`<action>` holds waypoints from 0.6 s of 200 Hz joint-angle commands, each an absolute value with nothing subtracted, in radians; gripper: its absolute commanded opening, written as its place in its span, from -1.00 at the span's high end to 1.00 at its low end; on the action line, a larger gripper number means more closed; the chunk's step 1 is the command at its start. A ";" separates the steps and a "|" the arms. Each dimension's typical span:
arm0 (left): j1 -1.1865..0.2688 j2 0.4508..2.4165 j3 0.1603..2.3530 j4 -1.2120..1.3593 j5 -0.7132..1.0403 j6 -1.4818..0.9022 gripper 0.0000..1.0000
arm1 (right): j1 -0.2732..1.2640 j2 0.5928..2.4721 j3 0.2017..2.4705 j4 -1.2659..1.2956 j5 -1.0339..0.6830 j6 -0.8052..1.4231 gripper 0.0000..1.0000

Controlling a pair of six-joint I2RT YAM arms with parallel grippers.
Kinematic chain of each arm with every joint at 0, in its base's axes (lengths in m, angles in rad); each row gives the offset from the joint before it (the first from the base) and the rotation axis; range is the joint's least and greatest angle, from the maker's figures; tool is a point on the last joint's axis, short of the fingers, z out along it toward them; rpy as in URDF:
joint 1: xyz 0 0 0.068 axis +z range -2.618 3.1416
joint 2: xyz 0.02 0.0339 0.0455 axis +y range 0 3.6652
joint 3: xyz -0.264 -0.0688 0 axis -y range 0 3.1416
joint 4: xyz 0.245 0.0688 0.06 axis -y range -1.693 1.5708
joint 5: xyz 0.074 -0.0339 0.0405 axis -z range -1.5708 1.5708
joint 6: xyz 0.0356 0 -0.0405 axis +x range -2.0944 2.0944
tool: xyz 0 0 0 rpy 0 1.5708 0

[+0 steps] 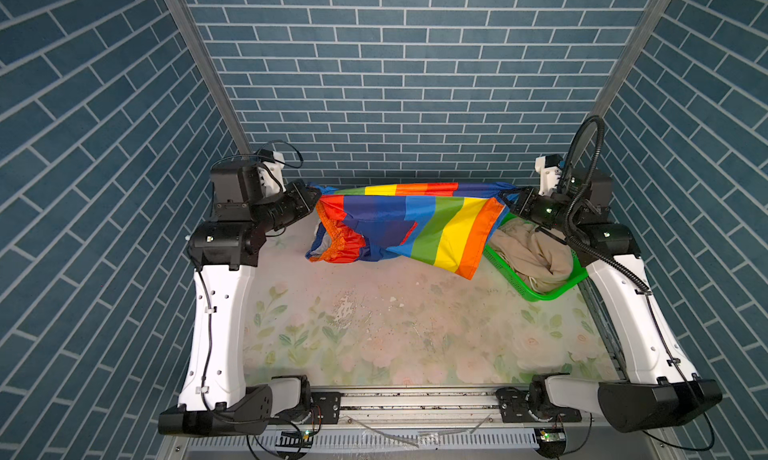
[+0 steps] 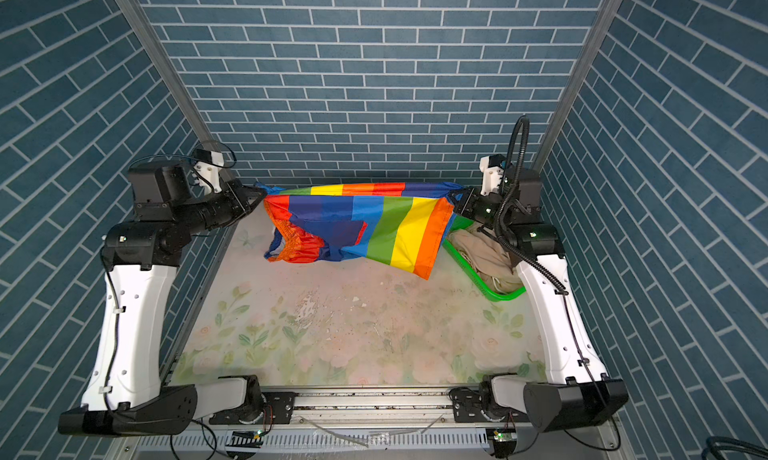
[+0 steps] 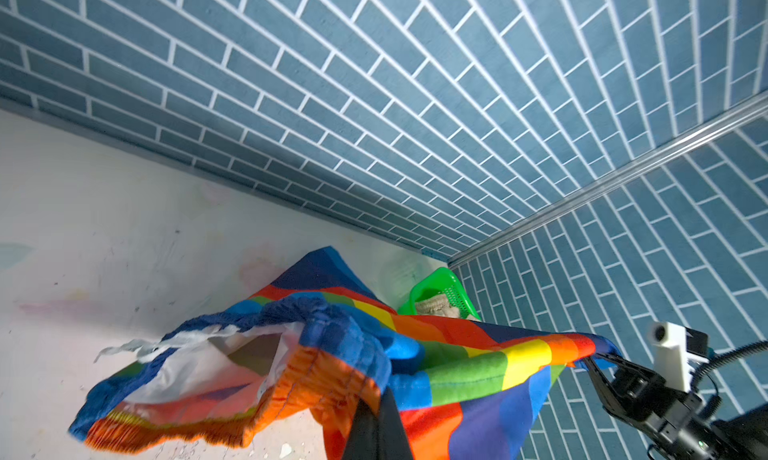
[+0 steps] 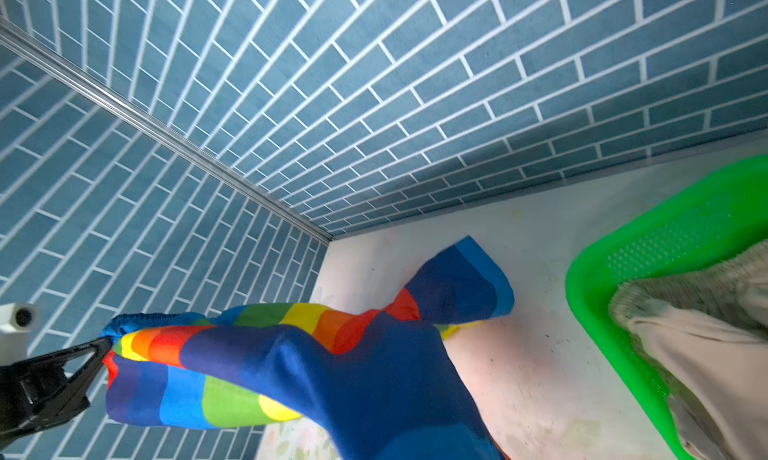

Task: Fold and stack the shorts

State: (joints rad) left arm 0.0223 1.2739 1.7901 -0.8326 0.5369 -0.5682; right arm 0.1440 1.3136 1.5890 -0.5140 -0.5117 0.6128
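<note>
the left gripper (image 1: 316,193) is clamped on one end of the rainbow shorts (image 1: 419,225), which hang stretched above the far tabletop (image 1: 395,333). the right gripper (image 1: 510,196) pinches the other end. no fold yet. at right, the beige shorts (image 1: 532,250) lie crumpled in the basket (image 1: 540,298), untouched.

Beige shorts (image 1: 536,250) and green basket (image 1: 540,298) are partly covered in both top views by rainbow shorts (image 1: 415,225) and right arm (image 1: 623,312), fingertips of left gripper (image 1: 318,194) and right gripper (image 1: 508,195) being buried in that fabric.
</note>
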 commanded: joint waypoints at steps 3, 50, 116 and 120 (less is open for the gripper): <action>0.075 1.298 1.813 -0.862 0.439 -0.545 1.00 | 0.068 1.400 1.745 -0.586 -0.413 0.692 1.00; 0.074 1.521 1.926 -0.793 0.492 -0.589 1.00 | 0.065 1.680 1.965 -0.545 -0.474 0.748 1.00; 0.078 1.915 2.510 -0.744 0.623 -0.679 0.91 | 0.003 2.180 2.627 -0.109 -0.501 1.149 1.00; 0.080 1.952 2.596 -0.756 0.623 -0.689 0.96 | -0.004 2.220 2.675 -0.069 -0.499 1.189 1.00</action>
